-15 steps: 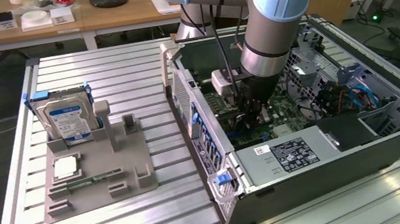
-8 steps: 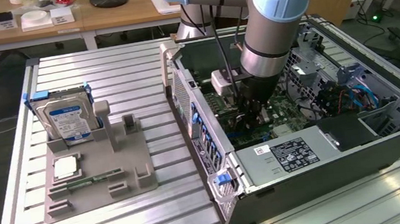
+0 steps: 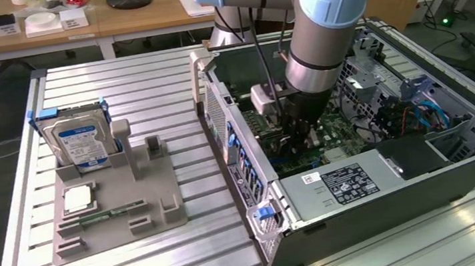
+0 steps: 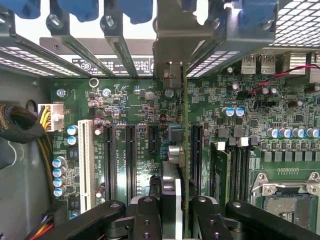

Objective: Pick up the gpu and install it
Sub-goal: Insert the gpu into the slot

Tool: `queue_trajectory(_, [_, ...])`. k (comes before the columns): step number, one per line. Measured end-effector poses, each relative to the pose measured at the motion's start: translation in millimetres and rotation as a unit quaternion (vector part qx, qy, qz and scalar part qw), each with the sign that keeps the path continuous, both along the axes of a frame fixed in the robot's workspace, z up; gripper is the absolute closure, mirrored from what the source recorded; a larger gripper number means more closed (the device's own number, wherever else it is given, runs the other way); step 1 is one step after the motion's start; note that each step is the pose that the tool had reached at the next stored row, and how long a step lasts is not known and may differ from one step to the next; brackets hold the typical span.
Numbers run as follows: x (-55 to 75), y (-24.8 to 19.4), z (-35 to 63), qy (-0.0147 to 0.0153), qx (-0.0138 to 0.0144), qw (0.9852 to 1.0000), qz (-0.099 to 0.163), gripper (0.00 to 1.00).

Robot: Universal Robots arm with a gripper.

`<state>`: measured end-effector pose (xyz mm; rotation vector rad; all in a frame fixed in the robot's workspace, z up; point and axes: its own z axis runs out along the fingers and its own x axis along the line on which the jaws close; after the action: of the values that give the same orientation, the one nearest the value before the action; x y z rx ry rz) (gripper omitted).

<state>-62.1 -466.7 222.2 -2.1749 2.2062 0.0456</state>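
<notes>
My gripper [image 4: 172, 207] is down inside the open computer case [image 3: 251, 171], shut on the gpu [image 4: 184, 150]. The card is seen edge-on as a thin brownish board standing upright above the green motherboard [image 4: 125, 100]. Its silvery end bracket [image 4: 175, 45] reaches the rear slot openings of the case. The card stands between two of the black expansion slots [image 4: 131, 155]; whether it is seated in one I cannot tell. In the exterior view the gripper [image 3: 296, 138] is low over the motherboard, and the arm hides most of the card.
On the grey fixture [image 3: 119, 233] at the exterior view's left stand a silver hard drive [image 3: 82, 140], a processor [image 3: 78, 198] and a green memory stick [image 3: 104, 215]. The power supply [image 3: 342, 185] and drive cage with blue cables [image 3: 428, 114] crowd the case. A memory module [image 4: 220, 165] stands beside the card.
</notes>
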Motion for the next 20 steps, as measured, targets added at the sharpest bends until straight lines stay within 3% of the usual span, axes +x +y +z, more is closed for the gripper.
queue_trajectory(8, [0.0,0.0,-3.0,0.0006,-0.0001,1.0,0.0,0.72])
queue_trajectory(10, [-0.2,0.0,-10.6,0.0005,-0.0001,1.0,0.0,0.72])
queue_trajectory(20, [-0.2,0.2,-9.8,-0.0008,0.0005,1.0,0.0,0.71])
